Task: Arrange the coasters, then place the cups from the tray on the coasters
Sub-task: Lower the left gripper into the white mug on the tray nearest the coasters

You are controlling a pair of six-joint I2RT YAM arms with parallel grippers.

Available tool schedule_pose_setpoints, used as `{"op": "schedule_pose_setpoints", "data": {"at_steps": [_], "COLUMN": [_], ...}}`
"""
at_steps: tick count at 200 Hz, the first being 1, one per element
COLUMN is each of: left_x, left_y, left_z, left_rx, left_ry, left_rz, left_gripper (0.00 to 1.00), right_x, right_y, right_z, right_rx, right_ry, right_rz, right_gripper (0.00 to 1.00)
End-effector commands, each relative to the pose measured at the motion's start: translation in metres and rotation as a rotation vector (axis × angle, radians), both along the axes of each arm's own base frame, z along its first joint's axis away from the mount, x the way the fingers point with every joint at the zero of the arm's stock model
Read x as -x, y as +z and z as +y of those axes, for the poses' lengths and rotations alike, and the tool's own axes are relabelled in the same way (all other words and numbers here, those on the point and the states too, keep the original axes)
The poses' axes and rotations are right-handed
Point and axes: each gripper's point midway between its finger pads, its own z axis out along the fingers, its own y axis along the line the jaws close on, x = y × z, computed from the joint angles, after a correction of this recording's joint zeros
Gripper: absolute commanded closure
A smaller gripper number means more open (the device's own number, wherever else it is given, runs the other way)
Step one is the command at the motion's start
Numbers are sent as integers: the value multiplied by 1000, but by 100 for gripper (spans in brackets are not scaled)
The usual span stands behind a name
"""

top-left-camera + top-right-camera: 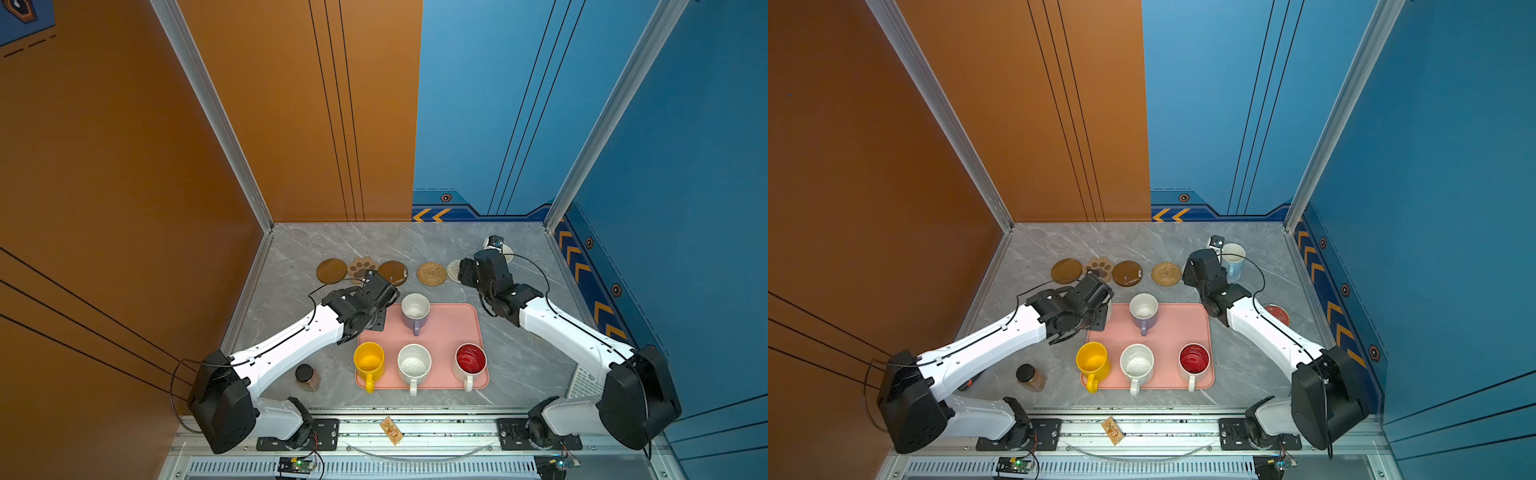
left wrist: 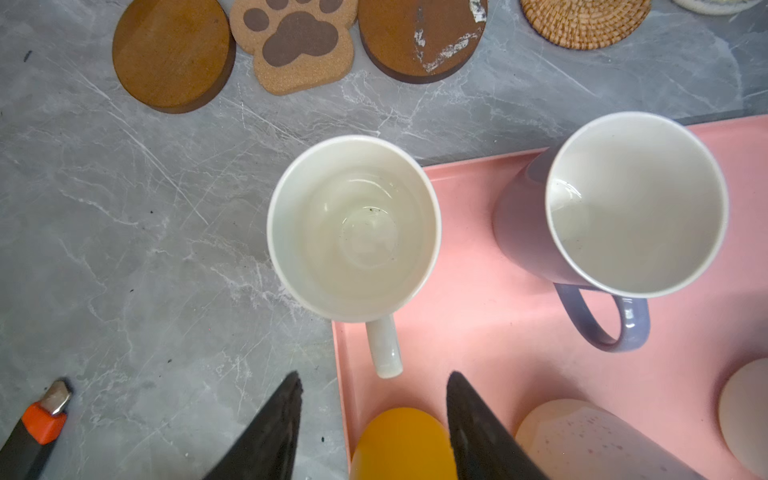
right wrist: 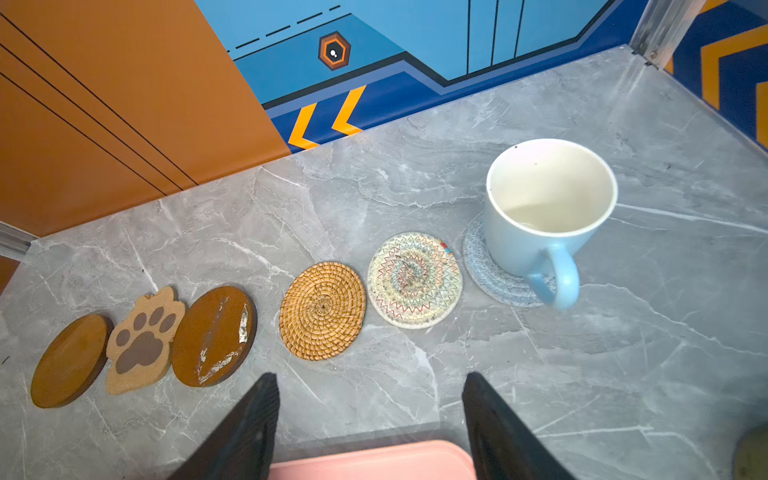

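While the left gripper [image 2: 374, 384] hangs at the left edge of the tray [image 2: 478, 324], its fingers stand wide apart and empty. The handle of the white mug [image 2: 353, 228] lies just ahead of them, untouched. That mug stands upright at the tray's far left corner. The right gripper [image 3: 370, 376] is likewise spread and empty, above the table [image 3: 582, 374] between the tray and the coaster row.

The row, from the left:
- plain brown disc [image 3: 70, 361]
- paw mat [image 3: 145, 340]
- scuffed brown disc [image 3: 214, 334]
- rattan mat [image 3: 322, 309]
- cream mat [image 3: 414, 280]
- blue-grey mat [image 3: 494, 284]

The blue mug [image 3: 540, 208] stands upright on the blue-grey mat. On the tray stand the lavender mug [image 1: 415, 313], yellow mug [image 1: 368, 361], speckled mug [image 1: 414, 363] and red-lined mug [image 1: 471, 359].
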Motion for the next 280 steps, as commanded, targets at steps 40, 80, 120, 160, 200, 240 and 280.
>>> {"op": "schedule_pose_setpoints", "data": {"at_steps": [40,80,120,160,200,240,280], "left_x": [9,10,11,10,6,2,-2], "left_y": [-11,-21,-34,-43,-48,-51,-54], "left_z": [-5,1,1,5,6,11,10], "left_rx": [-15,-41,-77,-108,-134,-151,-135], "left_ry": [39,69,54,76,92,122,132], "left_rz": [66,77,106,116,112,107,105], "left_gripper": [43,44,49,53,53,55,57], "right_x": [-10,-9,-8,-5,-5,-6,-7], "right_y": [-21,-22,-22,-19,-17,-18,-18], "right_z": [8,3,3,0,4,7,8], "right_rx": [-72,-78,-89,-88,-110,-121,-125], "right_ry": [34,19,24,19,35,46,49], "right_rz": [52,52,59,50,47,51,49], "right_gripper": [33,33,33,34,34,35,35]}}
